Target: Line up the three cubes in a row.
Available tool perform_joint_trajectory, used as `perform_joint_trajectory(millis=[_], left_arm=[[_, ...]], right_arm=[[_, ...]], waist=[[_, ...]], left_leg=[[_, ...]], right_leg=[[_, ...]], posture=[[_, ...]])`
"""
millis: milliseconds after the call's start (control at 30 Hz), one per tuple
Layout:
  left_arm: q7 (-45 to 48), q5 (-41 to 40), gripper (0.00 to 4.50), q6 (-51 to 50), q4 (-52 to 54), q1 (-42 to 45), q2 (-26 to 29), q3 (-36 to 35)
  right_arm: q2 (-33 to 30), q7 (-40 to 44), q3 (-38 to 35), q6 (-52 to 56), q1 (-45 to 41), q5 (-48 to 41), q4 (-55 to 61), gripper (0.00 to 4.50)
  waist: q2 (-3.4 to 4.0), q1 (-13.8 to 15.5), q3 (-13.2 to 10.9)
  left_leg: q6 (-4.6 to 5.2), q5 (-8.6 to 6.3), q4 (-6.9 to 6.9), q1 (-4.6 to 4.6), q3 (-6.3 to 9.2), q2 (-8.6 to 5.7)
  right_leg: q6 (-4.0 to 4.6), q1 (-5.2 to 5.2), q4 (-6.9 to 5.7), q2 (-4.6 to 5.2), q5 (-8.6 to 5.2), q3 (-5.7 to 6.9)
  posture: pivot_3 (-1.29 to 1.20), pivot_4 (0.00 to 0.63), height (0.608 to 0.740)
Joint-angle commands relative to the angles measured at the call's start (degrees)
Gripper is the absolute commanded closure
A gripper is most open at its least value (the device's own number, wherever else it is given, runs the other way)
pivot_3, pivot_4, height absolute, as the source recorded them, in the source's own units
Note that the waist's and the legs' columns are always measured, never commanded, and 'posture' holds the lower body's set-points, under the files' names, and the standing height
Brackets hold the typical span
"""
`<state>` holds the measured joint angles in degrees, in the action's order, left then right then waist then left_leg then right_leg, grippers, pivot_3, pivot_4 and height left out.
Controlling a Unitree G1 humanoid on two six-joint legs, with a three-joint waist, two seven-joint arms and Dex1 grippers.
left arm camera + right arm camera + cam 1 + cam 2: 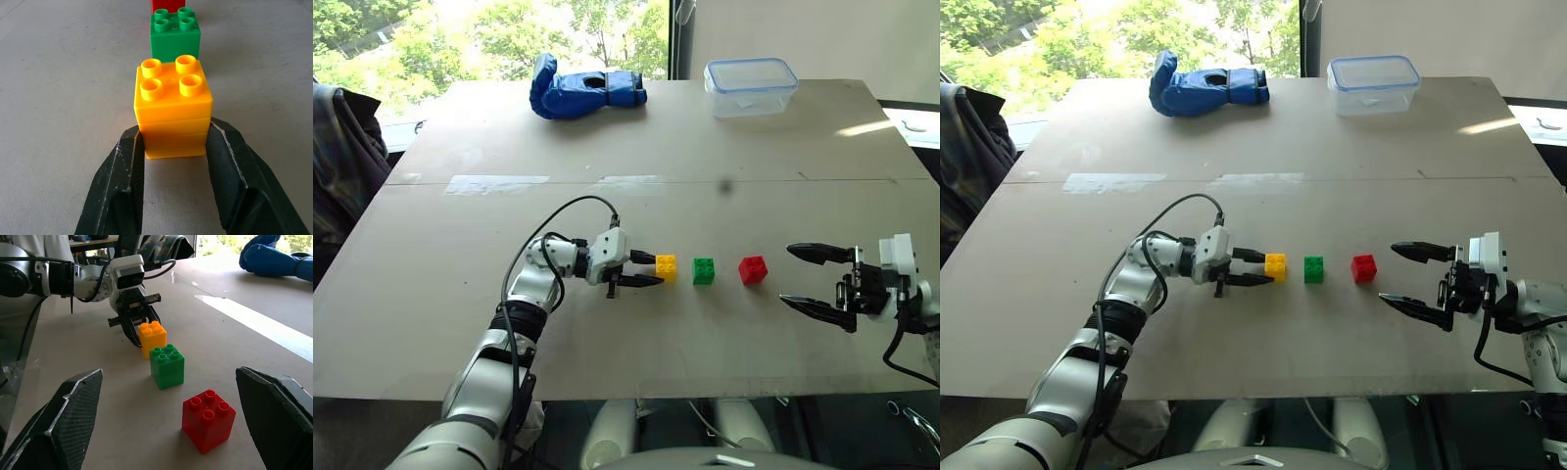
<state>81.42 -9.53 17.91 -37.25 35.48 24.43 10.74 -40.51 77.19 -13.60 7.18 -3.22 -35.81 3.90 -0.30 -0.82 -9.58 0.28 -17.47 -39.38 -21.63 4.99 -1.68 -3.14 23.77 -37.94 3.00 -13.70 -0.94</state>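
On the table, the yellow cube, green cube and red cube sit in a row. The left gripper squeezes the yellow cube; its wrist view shows both fingers touching it. The right gripper hangs wide open near the red one.

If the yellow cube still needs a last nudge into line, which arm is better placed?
Probably the left. The left gripper is already shut on the yellow cube, which sits on the table in line with the green cube and red cube. The right gripper stands open, clear of them.
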Motion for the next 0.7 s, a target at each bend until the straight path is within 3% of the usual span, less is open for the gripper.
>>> perform_joint_trajectory(millis=[33, 167, 400, 700], left_arm=[[0.49, -0.74, 3.29, -0.55, 1.24, -0.76, 0.87, -0.78], [0.77, -0.77, 3.29, -1.40, 1.15, -0.77, 1.12, -0.64], [-1.18, 0.58, 0.04, 0.33, 0.24, -0.67, 1.06, -0.52], [-2.20, 0.13, 0.04, 0.87, 1.59, -2.33, 2.85, -1.66]], right_arm=[[-0.84, 0.87, -0.80, -1.23, -0.74, 0.03, 0.04, 0.00], [-1.08, 1.57, -1.10, -2.01, -0.59, 0.36, -0.86, 0.00], [-0.84, 1.87, -1.09, -2.53, -0.61, 0.50, -1.23, 0.00], [-0.85, 2.22, -1.17, -3.64, -0.62, 0.84, -2.70, 0.00]], waist=[[0.00, 0.00, 0.00], [0.00, -0.01, 0.00], [0.00, 0.04, 0.00], [0.01, -0.06, 0.00]], left_leg=[[0.00, 0.00, 0.00, 0.00, 0.00, 0.00], [0.00, 0.00, 0.00, 0.00, 0.00, 0.00], [0.00, 0.00, -0.01, 0.00, 0.00, 0.00], [0.00, 0.00, -0.01, 0.02, -0.01, 0.01]], right_leg=[[0.00, 0.00, 0.00, 0.00, 0.00, 0.00], [0.00, 0.00, 0.00, 0.00, 0.00, 0.00], [0.00, 0.00, 0.00, 0.00, 0.00, 0.00], [0.00, -0.01, -0.02, 0.00, 0.00, -0.01]], posture=[[0.00, 0.150, 0.740], [0.00, 0.150, 0.740], [0.00, 0.150, 0.740], [0.00, 0.150, 0.740]])
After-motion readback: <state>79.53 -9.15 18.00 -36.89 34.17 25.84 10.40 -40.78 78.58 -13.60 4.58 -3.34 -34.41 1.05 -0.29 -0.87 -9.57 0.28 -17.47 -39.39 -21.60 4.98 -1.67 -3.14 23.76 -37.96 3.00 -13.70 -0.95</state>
